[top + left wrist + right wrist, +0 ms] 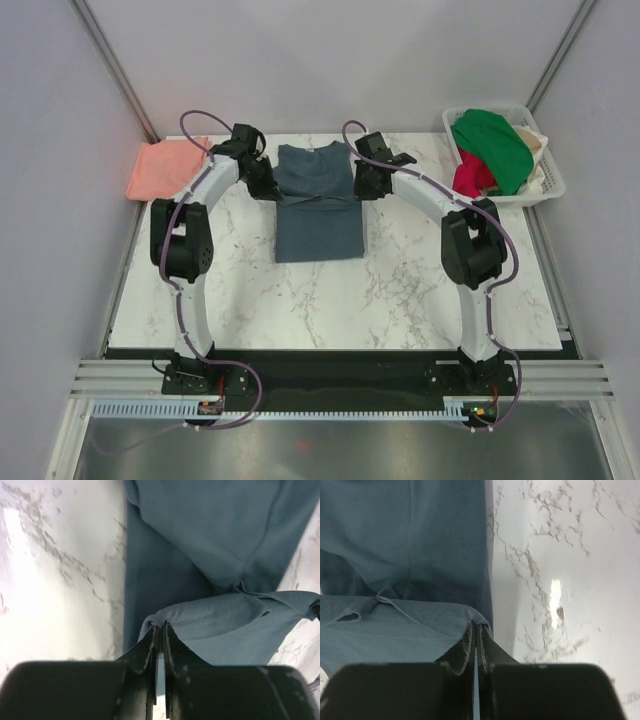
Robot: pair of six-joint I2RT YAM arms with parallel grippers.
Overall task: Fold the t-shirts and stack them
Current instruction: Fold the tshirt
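Observation:
A slate-blue t-shirt [318, 205] lies lengthwise at the table's middle back, its sides folded in and its lower part lifted into a fold. My left gripper [264, 185] is shut on the shirt's left edge; in the left wrist view the gripper [160, 627] pinches a hemmed fold of the shirt [215, 555]. My right gripper [365, 185] is shut on the right edge; in the right wrist view the gripper [476, 626] pinches the shirt [405, 545]. A folded salmon-pink t-shirt [165, 168] lies at the back left, part off the marble.
A white basket [548, 180] at the back right holds green [492, 148], red and cream garments. The marble tabletop [330, 300] stretches toward me in front of the shirt. Grey walls close the back and sides.

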